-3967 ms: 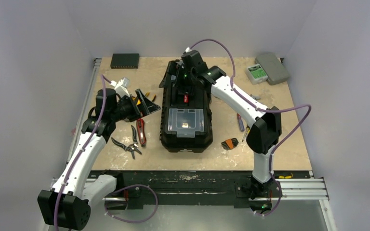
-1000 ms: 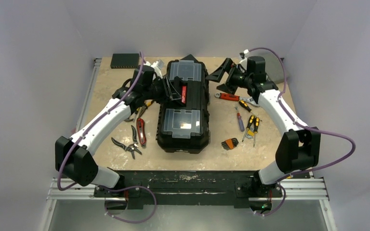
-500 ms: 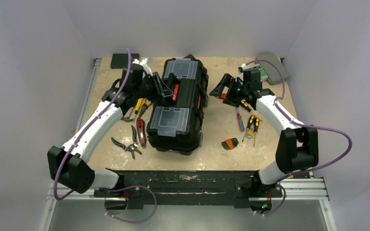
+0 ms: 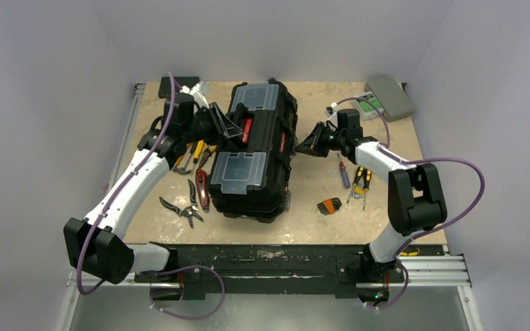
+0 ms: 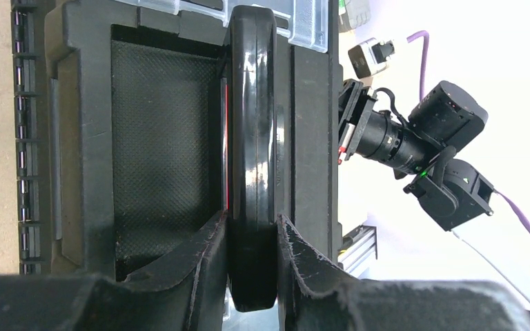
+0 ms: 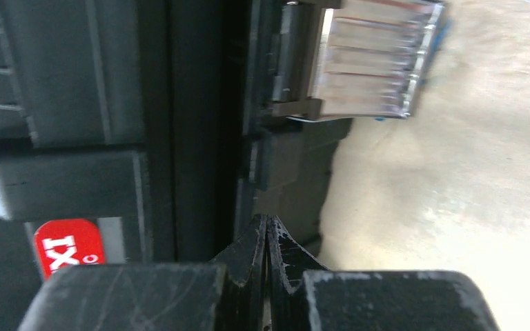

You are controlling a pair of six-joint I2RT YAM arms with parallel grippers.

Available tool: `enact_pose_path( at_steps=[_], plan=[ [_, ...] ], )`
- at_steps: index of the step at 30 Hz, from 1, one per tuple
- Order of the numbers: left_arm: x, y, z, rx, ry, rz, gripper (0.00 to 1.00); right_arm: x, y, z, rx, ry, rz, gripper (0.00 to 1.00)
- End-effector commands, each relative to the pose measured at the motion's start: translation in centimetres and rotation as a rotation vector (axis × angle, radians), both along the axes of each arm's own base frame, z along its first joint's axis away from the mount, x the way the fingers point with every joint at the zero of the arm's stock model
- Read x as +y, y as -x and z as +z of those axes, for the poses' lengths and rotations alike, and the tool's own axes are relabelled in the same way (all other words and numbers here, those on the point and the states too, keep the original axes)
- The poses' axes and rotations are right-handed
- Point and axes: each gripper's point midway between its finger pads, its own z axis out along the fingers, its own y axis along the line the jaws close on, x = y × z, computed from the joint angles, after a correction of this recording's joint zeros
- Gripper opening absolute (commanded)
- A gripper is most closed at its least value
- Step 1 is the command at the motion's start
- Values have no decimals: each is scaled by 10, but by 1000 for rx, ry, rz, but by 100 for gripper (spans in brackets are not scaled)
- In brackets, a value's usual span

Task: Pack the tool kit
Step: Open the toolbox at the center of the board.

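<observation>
Pale scuffed tabletop point(image 4: 310, 227) across mid-frame, black toolbox point(image 4: 252, 165) at centre, skewed. Left of it, yellow-handled tools point(image 4: 199, 150), red-handled cutter point(image 4: 201, 189) and black pliers point(image 4: 179, 209); right of it, screwdrivers point(image 4: 359, 181) and hex-key set point(image 4: 329, 205). Upper right corner, grey case point(image 4: 389, 96); upper left, thin black device point(image 4: 179, 81)
</observation>
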Motion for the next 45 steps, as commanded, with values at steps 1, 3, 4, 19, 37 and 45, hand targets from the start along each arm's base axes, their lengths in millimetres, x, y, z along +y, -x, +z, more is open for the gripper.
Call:
enact_pose_path(
  at_steps=[1,3,4,19,37,45],
  plan=[
    [-11,6,87,-247,173,-62,0,23,-2,34,-129,-82,94,0],
    [-10,5,85,-245,171,-61,0,27,-1,38,-143,-87,111,0],
    [-11,5,84,-245,171,-63,0,29,-1,40,-155,-84,118,0],
    [-2,4,81,-233,192,-68,0,65,10,60,-231,-191,256,0],
    [25,15,76,-252,52,3,51,76,17,76,-288,-274,314,0],
    [36,29,86,-284,-70,-6,75,81,18,78,-292,-277,326,0]
  ],
)
